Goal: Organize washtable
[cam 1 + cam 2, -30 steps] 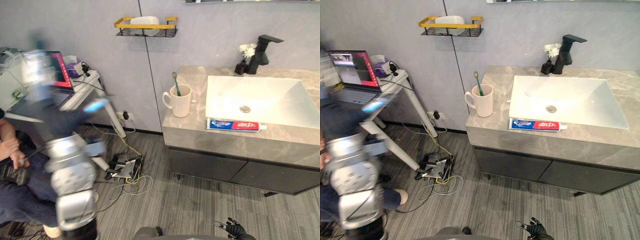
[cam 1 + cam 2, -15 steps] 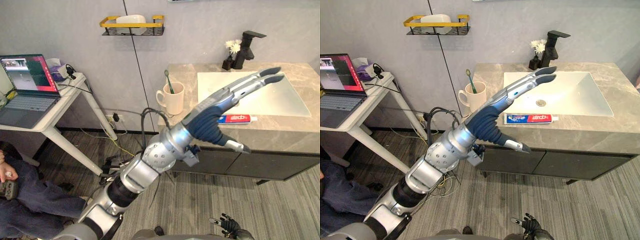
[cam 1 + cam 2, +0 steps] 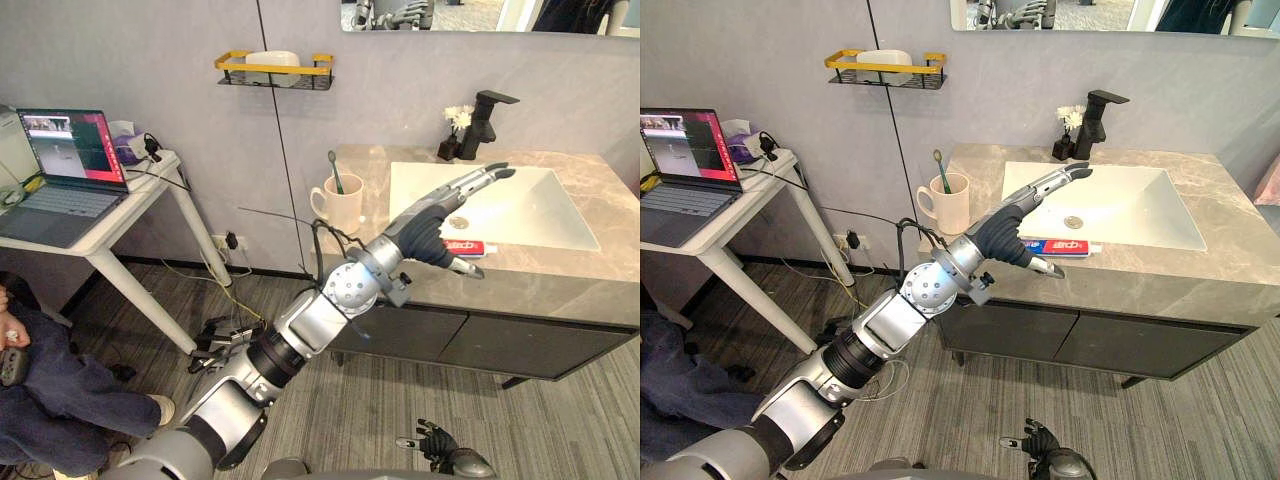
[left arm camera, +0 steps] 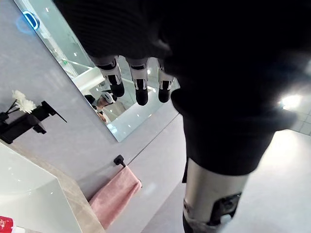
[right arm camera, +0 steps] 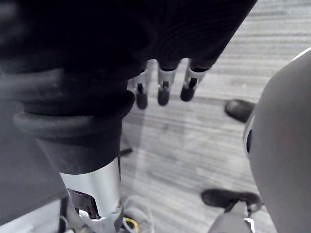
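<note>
A red and blue toothpaste tube lies on the grey stone counter in front of the white sink basin. A cream mug holding a green toothbrush stands at the counter's left end. My left hand reaches over the counter with straight fingers, just above the tube's left end, fingertips pointing over the basin; it holds nothing. In the left wrist view its fingers are straight. My right hand hangs low near the floor, fingers relaxed and empty.
A black faucet and a small vase of white flowers stand behind the basin. A yellow wall shelf hangs at upper left. A white table with a laptop and a seated person are at left. A pink towel hangs right of the sink.
My left arm swung up from the left side and now stretches farther out, lower over the counter by the toothpaste. The camera has shifted as well.
</note>
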Controlling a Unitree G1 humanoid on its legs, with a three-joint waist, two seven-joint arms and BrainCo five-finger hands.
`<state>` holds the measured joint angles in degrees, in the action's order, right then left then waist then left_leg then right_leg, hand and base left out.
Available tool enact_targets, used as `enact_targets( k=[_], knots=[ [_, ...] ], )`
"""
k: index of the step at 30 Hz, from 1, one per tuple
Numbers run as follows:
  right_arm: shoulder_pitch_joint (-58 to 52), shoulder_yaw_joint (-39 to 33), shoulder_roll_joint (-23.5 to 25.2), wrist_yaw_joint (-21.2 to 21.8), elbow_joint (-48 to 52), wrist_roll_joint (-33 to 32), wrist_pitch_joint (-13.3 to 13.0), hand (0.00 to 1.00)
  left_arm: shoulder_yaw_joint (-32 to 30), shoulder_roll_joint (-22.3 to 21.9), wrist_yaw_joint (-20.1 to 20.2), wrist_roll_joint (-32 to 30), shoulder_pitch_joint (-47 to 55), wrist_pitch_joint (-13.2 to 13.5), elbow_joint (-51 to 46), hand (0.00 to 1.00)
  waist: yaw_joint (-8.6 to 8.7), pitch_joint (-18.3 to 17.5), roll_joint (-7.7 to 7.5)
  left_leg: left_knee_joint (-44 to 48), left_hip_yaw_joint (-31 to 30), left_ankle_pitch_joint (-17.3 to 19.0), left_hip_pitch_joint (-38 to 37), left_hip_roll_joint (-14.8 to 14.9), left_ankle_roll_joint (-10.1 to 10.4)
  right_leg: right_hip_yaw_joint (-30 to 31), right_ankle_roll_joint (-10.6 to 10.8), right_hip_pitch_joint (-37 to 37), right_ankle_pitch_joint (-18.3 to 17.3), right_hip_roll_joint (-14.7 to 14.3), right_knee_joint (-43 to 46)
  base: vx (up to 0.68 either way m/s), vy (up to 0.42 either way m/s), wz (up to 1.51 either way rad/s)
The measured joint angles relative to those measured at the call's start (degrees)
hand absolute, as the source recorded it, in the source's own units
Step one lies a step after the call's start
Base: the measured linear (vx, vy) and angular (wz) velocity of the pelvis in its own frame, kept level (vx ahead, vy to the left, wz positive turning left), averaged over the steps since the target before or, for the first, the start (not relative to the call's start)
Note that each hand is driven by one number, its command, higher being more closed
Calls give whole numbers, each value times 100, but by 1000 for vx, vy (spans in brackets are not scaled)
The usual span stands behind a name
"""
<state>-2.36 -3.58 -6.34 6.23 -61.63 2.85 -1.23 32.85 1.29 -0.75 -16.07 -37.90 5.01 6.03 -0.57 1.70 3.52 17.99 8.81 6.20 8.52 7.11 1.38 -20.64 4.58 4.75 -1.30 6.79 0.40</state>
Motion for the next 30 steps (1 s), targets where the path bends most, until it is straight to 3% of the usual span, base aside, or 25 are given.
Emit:
enact_targets(
  k=[7, 11, 24, 30],
  knots=[
    [-31, -64, -26, -6, 2, -157, -20, 0, -323, -83, -246, -374, -383, -88, 371, 0, 42, 42, -7, -952, 273, -450, -320, -246, -25, 199, 68, -133, 274, 133, -368, -8, 4, -12],
    [72, -98, -23, -55, 5, -228, -72, 0, -369, -107, -322, -396, -575, -123, 687, 0, 291, 56, 4, -1206, 467, -538, -332, -300, -25, 373, 70, -309, 370, 163, -463, 78, -4, -29],
    [373, -79, -27, -136, 191, -115, -70, 0, -368, -281, -330, -504, -1111, -361, 1934, 0, 625, 573, 53, -1353, 554, -568, -36, -457, -65, 543, 133, -814, 425, 301, -333, 8, 7, -7],
    [434, -30, -35, -134, 268, -124, -77, 0, -434, -154, -355, -598, -1258, -461, 2079, 0, 633, 746, 32, -1396, 612, -586, 40, -531, -90, 645, 178, -971, 460, 364, -308, -40, 15, -6]
  ],
)
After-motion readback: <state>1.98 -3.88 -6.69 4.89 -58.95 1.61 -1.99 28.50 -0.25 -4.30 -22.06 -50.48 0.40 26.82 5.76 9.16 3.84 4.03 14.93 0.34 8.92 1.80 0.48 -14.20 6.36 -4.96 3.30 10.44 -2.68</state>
